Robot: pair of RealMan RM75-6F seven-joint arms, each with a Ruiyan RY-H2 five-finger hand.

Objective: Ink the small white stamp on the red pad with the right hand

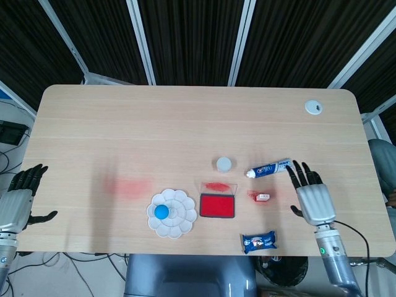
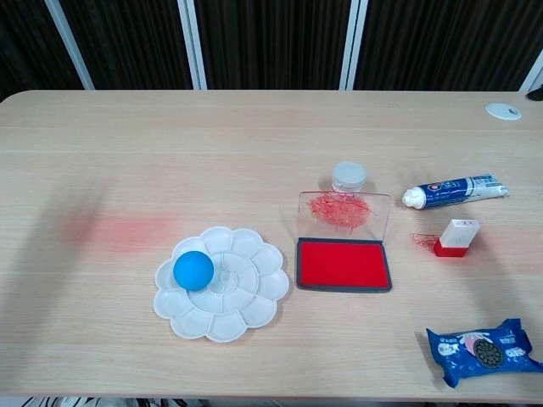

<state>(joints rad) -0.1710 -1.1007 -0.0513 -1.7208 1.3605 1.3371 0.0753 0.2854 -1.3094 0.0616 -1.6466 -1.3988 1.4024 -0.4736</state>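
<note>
While right hand [image 1: 314, 199] spreads empty, small white stamp [image 1: 263, 198] apparently upright, apart, leftward.

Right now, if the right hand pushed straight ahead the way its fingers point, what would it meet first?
Probably nothing, not even the toothpaste tube: the right hand points up-table with its fingertips just short of it. The hand is well above the table, so it would pass over.

My right hand [image 1: 314, 199]: silver-grey ribbed back plate, black fingers, grey cylindrical wrist with a small green light, thin black cable trailing from the forearm. My left hand [image 1: 17, 201]: same build, silver-grey palm shell, black fingers and thumb, grey wrist cuff below.
</note>
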